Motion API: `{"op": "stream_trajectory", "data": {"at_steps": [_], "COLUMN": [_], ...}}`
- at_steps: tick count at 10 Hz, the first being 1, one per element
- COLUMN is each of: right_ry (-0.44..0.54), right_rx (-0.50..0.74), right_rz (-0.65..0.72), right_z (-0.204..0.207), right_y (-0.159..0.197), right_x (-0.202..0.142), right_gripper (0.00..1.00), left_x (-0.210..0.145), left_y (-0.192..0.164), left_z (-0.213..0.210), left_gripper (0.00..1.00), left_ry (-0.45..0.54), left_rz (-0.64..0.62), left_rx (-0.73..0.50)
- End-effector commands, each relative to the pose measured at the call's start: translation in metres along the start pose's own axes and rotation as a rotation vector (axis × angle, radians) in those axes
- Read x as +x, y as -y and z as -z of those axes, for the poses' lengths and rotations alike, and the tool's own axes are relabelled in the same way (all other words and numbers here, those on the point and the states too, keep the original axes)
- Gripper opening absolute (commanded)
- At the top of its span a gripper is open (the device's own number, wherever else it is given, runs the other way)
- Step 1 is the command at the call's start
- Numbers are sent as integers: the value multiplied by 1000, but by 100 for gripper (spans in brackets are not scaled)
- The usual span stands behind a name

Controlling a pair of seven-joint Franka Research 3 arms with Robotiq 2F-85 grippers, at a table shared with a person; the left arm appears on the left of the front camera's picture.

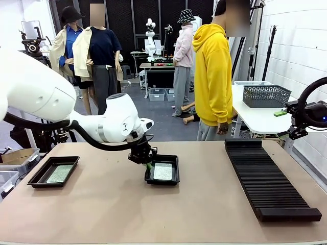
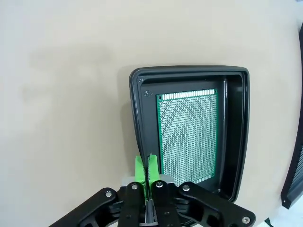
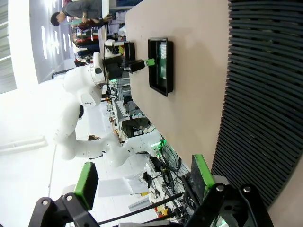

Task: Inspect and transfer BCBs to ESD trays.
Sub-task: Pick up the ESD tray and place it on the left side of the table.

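The left gripper [image 1: 147, 164] has its two green-padded fingers [image 2: 139, 171] pressed shut on the near-left edge of a shallow glossy black rectangular plastic tray [image 1: 175, 178] at the middle of the beige table [image 1: 153, 214]. From the left wrist view, this tray [image 2: 236, 137] lies just ahead and to the right of the closed fingertips. On its floor rests a thin flat green rectangular circuit board [image 2: 188, 135], covered in a fine regular grid of tiny holes that makes its surface look pale and dotted, with a plain green border and a row of light contact pads along its far short edge. The board lies flat, leaving bare black floor around it, and is apart from the fingers.

Well off to the left of that gripper is a second matching black tray [image 1: 37, 177], holding another pale green perforated board [image 1: 60, 173] lying flat.

The right gripper [image 3: 144, 177] has its green pads spread wide apart and empty, hanging beside the far end of a long black ribbed slotted rack [image 3: 265, 94] on the table
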State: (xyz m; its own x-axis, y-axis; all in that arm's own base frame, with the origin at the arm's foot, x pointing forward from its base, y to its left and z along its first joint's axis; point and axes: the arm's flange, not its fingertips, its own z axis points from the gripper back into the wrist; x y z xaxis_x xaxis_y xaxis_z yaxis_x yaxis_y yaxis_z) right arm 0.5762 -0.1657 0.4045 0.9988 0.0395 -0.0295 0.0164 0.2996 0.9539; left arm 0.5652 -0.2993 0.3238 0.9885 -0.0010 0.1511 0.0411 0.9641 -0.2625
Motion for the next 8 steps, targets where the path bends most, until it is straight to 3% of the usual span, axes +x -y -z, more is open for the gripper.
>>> {"op": "stream_trajectory", "data": {"at_steps": [1,8], "right_ry": [8,8], "right_rx": [-4,-4], "right_rz": [-6,-6], "right_z": [2,2], "right_y": [0,0], "right_x": [-1,-1], "right_gripper": [100,100], "left_x": [-19,-19], "left_y": [-28,-119], "left_z": [-15,-46], "left_gripper": [0,0], "left_ry": [26,63], "left_rz": [-4,-18], "left_rx": [-25,-12]}}
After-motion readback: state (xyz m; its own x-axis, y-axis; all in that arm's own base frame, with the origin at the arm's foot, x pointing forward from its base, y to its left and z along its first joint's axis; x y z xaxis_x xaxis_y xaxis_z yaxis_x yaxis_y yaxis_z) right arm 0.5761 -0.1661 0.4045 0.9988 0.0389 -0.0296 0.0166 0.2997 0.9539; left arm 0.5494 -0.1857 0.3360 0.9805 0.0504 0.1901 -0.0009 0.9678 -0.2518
